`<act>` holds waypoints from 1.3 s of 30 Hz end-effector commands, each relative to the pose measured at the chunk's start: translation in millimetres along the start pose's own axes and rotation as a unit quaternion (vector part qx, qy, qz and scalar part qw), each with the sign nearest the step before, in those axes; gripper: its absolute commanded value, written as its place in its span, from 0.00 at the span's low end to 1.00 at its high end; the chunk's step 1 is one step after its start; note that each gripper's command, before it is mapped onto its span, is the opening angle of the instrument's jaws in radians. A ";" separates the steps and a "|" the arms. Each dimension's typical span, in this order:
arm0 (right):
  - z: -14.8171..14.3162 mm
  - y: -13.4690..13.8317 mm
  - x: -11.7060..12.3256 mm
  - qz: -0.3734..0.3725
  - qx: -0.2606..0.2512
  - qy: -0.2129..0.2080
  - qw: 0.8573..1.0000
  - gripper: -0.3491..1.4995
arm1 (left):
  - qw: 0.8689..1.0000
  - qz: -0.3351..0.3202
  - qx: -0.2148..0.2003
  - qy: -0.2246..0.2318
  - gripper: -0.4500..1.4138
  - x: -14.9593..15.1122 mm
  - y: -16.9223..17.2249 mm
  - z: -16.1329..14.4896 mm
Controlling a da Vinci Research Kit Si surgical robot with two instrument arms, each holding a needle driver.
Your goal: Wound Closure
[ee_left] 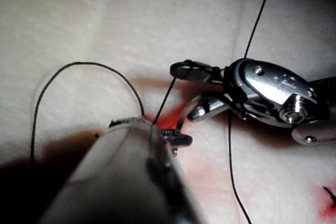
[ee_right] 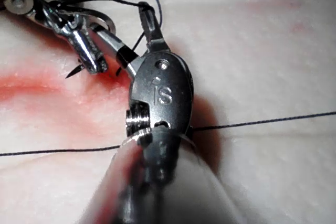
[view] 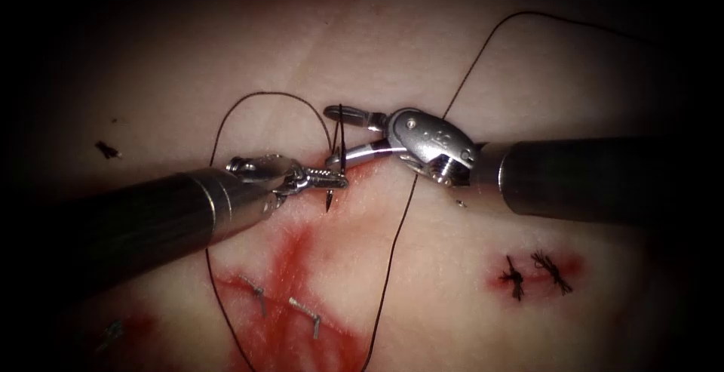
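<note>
The left tool (view: 332, 182) clamps the needle (view: 336, 153) near its tip, needle standing almost upright over the cut (view: 302, 244); the right tool (view: 343, 134) gapes wide, one jaw each side of it, gripping nothing

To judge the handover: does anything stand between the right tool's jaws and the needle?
The thread does. The right tool has its jaws open on either side of the needle, which the left tool holds with shut jaws near its pointed end. The thread passes from the upper jaw's tip across the gap.
</note>
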 end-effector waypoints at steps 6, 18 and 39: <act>0.0 -1.3 0.1 -0.019 -0.003 0.001 1.000 0.74 | 0.999 -0.028 -0.016 0.014 0.00 0.1 -0.4 0.8; 0.5 -1.9 -0.3 -0.029 0.005 -0.005 1.000 0.65 | 0.998 -0.038 -0.040 0.004 0.00 -0.3 0.0 1.1; 0.1 -2.3 -0.2 -0.033 0.032 -0.039 0.998 0.00 | 0.998 -0.045 -0.042 0.000 0.33 -0.1 0.3 1.3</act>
